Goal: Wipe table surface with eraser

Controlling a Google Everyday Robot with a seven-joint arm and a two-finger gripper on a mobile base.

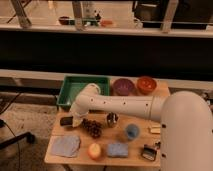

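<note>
As the gripper hangs over the tabletop, its hold cannot be told; a firm grasp likely precedes wiping

White hand by green bin

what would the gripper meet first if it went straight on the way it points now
Likely the table surface, below the gripper; depth is unclear.
</note>
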